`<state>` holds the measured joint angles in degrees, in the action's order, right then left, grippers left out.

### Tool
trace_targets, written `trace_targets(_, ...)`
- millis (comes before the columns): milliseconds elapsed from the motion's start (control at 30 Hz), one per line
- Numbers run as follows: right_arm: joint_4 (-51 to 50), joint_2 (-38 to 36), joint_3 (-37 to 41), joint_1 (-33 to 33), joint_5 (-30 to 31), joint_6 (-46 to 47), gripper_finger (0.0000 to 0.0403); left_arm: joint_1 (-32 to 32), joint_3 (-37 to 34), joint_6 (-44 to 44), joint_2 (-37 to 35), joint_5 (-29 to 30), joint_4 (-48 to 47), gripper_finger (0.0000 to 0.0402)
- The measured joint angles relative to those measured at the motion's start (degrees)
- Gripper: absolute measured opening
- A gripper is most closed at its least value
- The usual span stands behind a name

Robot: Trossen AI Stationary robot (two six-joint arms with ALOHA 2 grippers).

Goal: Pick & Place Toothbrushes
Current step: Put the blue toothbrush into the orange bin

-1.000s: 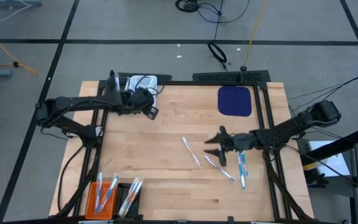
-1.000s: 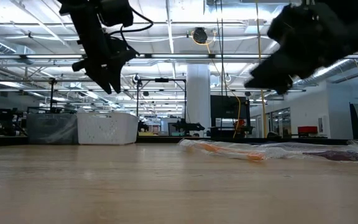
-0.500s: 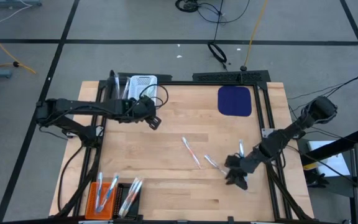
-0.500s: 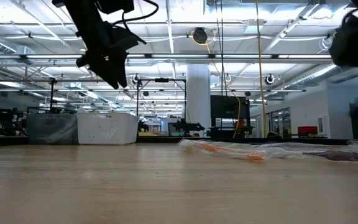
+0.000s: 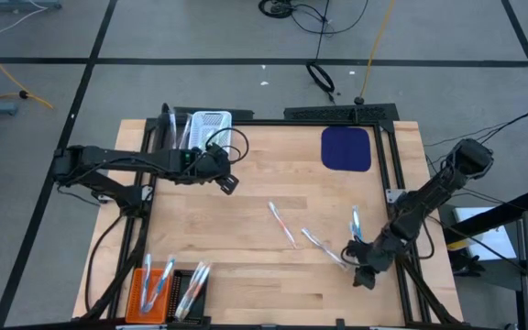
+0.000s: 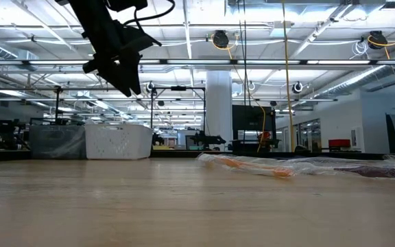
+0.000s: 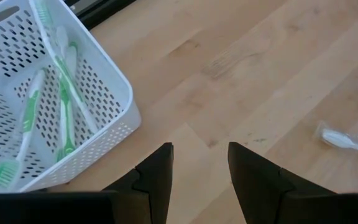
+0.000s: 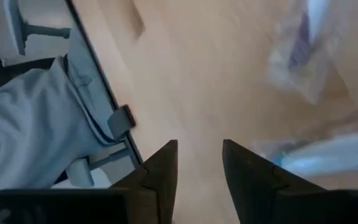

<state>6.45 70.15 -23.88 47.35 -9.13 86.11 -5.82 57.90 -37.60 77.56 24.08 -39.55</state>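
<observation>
Wrapped toothbrushes lie flat on the wooden table: a pink-white toothbrush [image 5: 282, 223], a second one [image 5: 323, 246] and a blue toothbrush [image 5: 354, 220]. Green toothbrushes [image 7: 64, 106] lie in the white basket [image 5: 211, 123] at the far left. My left gripper [image 5: 228, 182] hangs open high above the table just near of that basket, its fingers [image 7: 157, 174] empty. My right gripper [image 5: 363, 272] is open by the table's near right edge, just past the blue toothbrush, with nothing between its fingers [image 8: 166, 168].
An orange basket [image 5: 152, 290] and a black basket [image 5: 191, 291], both holding toothbrushes, stand at the near left edge. A dark blue mat [image 5: 346, 148] lies at the far right. Black frame rails [image 5: 388, 165] run along the table's sides. Bare wood lies in the middle.
My right gripper has swung from above the toothbrushes at the table's middle right toward the near right edge, sinking and rolling about its own line. My left gripper has moved a little away from the white basket toward the near edge. The toothbrushes have stayed where they lay.
</observation>
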Motion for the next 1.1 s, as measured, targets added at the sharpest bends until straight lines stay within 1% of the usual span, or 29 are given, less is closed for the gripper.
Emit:
trace_targets(167,-4.5,0.0,0.0,1.8,0.0,4.8,0.0101,0.1,0.0,-0.4,0.0,0.0,0.0,0.0157)
trace_targets(333,-10.2,0.0,0.0,1.9,-0.3,7.5,0.0087,0.1,0.0,-0.4,0.0,0.0,0.0,0.0157)
trace_targets(600,-11.3,0.0,0.0,1.9,2.0,3.6,0.0082,0.1,0.0,-0.2,0.0,0.0,0.0,0.0157)
trace_targets(733,-11.4,0.0,0.0,1.8,8.9,-3.1,0.0082,0.1,0.0,-0.3,0.0,0.0,0.0,0.0157)
trace_targets(800,-11.4,0.0,0.0,0.9,10.6,-4.8,0.0081,0.1,0.0,-0.3,0.0,0.0,0.0,0.0157)
trace_targets(867,-11.0,-0.2,0.0,-0.1,9.5,-5.4,0.0078,0.1,0.0,-0.2,0.0,0.0,0.1,0.0157)
trace_targets(967,-10.3,-1.6,0.2,-2.1,4.4,-5.9,0.0071,0.1,0.0,-0.2,0.0,0.1,0.5,0.0157)
trace_targets(1100,-10.3,-5.0,0.2,-6.4,4.5,-11.2,0.0055,0.1,0.0,-0.2,0.0,1.6,0.6,0.0157)
